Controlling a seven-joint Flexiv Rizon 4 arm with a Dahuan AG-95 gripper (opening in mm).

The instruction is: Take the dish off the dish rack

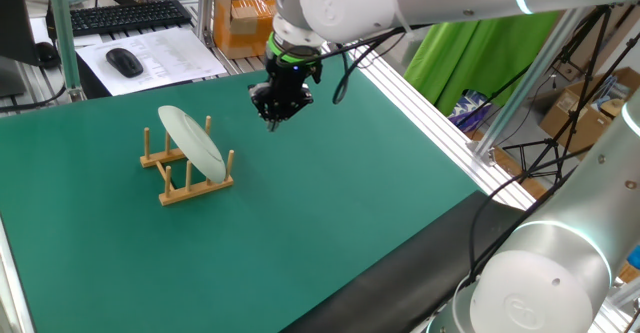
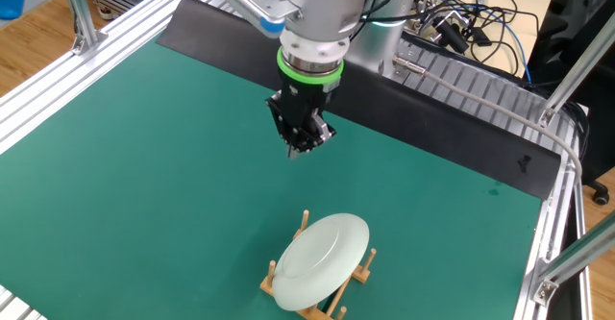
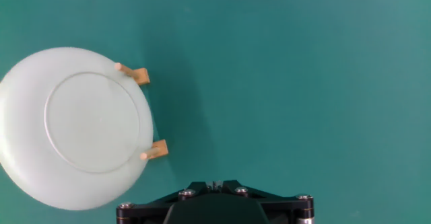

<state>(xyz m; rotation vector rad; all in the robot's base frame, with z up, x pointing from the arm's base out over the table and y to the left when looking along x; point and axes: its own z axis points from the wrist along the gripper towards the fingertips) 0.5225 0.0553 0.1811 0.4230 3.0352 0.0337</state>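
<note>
Working surface: you have a green tabletop (image 1: 330, 203), bare apart from the task's things.
Dish (image 1: 192, 141): it leans on edge in the dish rack (image 1: 196, 186), toward the tabletop's far left corner in the view with the keyboard.
Tool (image 1: 275, 113): it hangs above the tabletop, apart from the dish, holding nothing; its fingers are closed.
Bearing: hand view puts the dish left of the tool, underside facing the camera, rim running front to back.

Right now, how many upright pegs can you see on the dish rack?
4 in one fixed view: two far pegs and two near pegs, flanking the dish. Others may hide behind it.
</note>
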